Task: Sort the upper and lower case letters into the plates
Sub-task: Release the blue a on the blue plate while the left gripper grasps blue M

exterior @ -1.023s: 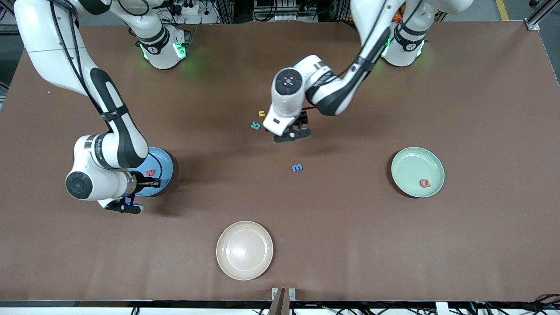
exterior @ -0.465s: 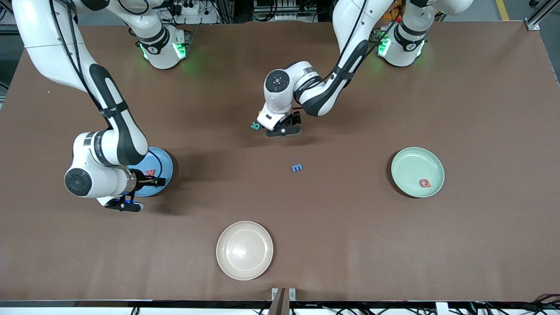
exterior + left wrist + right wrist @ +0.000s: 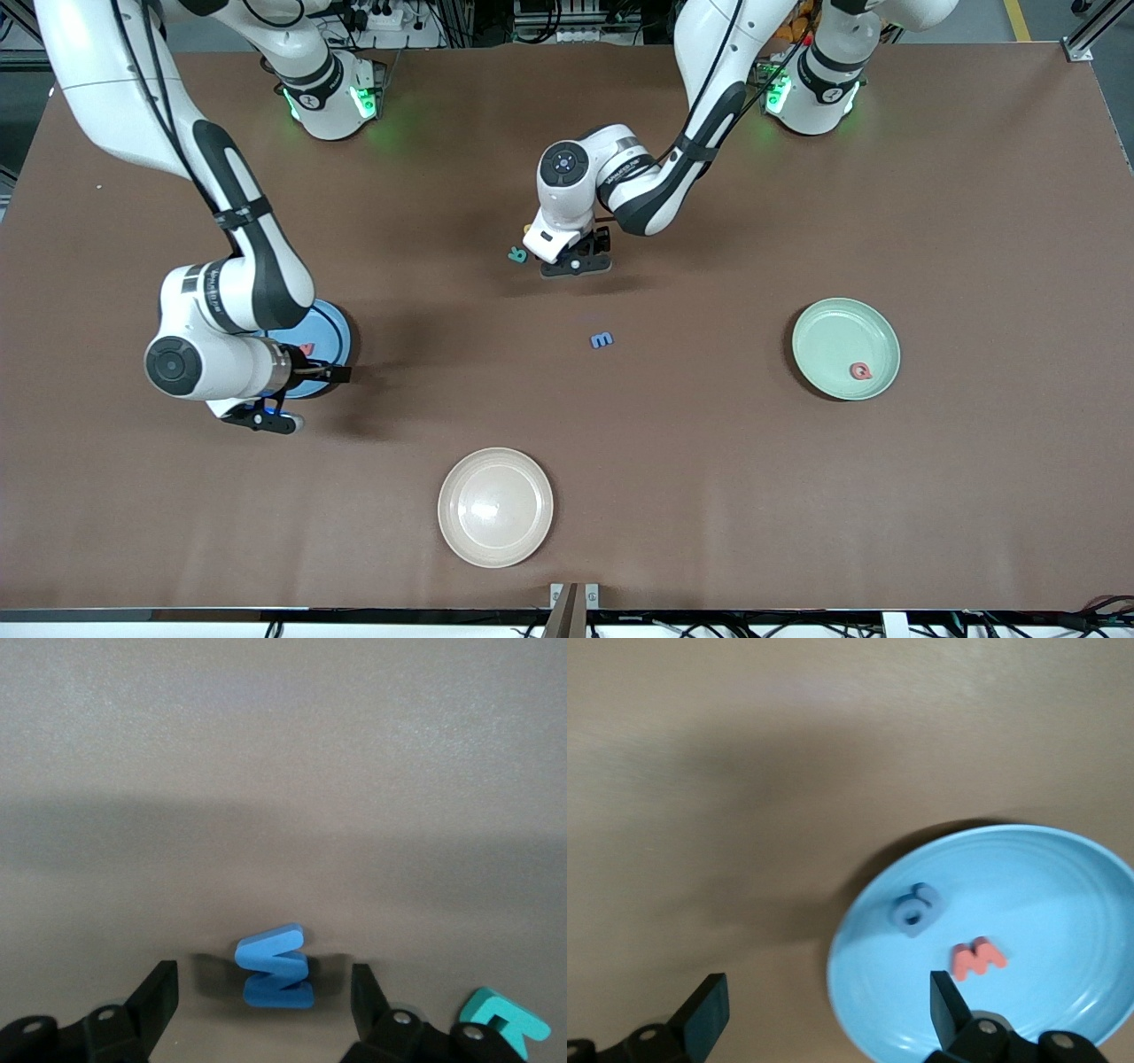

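1. While the left gripper (image 3: 574, 263) hangs low over the table near its middle, its fingers (image 3: 158, 997) are spread, with a blue letter between them.
2. Beside that gripper lies a teal letter (image 3: 517, 256), touching nothing; the left wrist view shows it too (image 3: 507, 1021).
3. Nearer to the front camera than the teal letter lies a blue letter m (image 3: 602, 339).
4. From the teal letter toward the left arm's end of the table sits the mint green plate (image 3: 819, 323), holding a red letter Q (image 3: 859, 370).
5. From the teal letter toward the right arm's end sits the sky blue plate (image 3: 332, 323), holding a red letter (image 3: 976, 958) and a blue letter (image 3: 914, 909).
6. By that plate's rim is the right gripper (image 3: 341, 373), fingers (image 3: 705, 1008) spread and empty.
7. Nearest the front camera sits a beige plate (image 3: 452, 514).
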Controlling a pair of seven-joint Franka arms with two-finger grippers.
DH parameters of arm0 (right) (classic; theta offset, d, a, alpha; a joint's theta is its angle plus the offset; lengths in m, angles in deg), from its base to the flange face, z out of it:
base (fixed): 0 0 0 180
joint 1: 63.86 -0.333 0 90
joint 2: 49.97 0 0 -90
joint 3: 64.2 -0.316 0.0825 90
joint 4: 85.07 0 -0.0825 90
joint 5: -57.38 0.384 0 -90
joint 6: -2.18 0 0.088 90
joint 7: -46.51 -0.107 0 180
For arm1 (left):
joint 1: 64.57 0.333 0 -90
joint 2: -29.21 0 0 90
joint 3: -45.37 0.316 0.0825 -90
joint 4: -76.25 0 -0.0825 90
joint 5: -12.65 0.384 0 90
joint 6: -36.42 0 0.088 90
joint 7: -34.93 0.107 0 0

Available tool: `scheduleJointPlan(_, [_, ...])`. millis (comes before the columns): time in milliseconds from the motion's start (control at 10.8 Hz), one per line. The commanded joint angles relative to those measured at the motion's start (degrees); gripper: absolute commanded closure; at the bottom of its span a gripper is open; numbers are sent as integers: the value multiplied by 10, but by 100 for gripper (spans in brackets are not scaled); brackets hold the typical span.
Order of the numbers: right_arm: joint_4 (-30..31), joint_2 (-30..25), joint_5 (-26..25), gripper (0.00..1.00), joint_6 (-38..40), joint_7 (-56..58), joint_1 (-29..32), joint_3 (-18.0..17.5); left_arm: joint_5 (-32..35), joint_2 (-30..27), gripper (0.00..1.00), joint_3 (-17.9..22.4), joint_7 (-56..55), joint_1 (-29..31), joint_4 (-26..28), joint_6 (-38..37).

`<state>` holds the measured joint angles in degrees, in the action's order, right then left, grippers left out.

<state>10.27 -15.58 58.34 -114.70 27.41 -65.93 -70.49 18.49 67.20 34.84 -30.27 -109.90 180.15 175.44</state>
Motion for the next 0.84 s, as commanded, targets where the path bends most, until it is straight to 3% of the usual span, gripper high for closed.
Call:
scheduleJointPlan(0, [-7, -7, 0, 0, 10, -40, -13, -3, 18, -7, 18, 2, -14, -1, 13, 12])
scheduleJointPlan(465, [-18, 1, 1, 0, -4, -94, -50, -3, 18, 0, 32, 2, -13, -1, 18, 27])
scheduleJointPlan(651, [-30, 8, 2, 0, -2, -117, -60, -3, 18, 1, 58, 2, -14, -1, 17, 32])
scheduleJointPlan(744, [-37, 13, 2, 0, -3, -138, -71, -2, 18, 1, 80, 2, -13, 1, 17, 32])
